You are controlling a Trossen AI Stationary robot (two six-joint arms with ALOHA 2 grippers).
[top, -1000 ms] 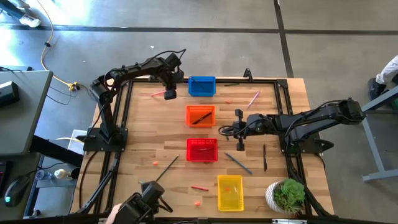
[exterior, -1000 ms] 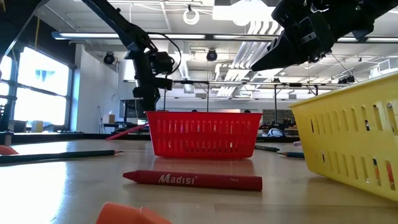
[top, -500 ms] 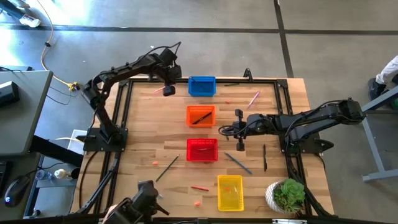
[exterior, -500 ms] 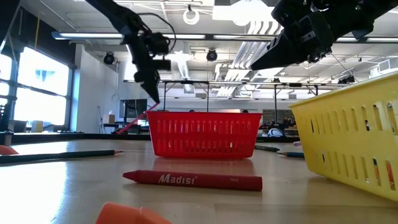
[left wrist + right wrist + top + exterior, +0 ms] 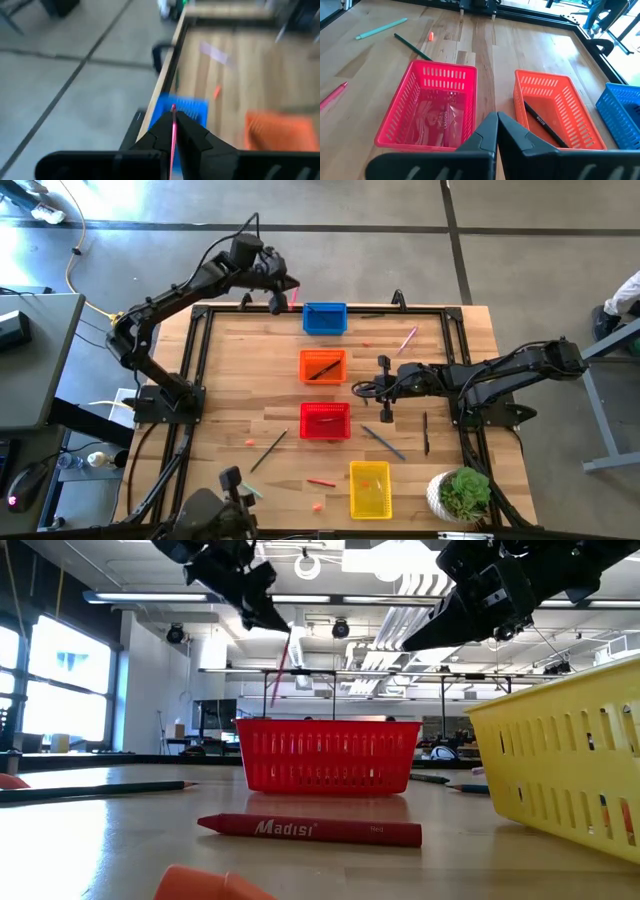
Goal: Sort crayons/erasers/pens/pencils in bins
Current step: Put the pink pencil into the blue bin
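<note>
Pale wooden table [image 5: 250,380], planked, lightly sheened. Slotted plastic baskets [image 5: 427,107], glossy. Matt black metal frame [image 5: 200,360] around the edge.

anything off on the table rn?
Nothing damaged or spilled. Loose items still lie unsorted around the bins, such as a red crayon left of the yellow bin. The left gripper holds a pink pen beside the blue bin.
</note>
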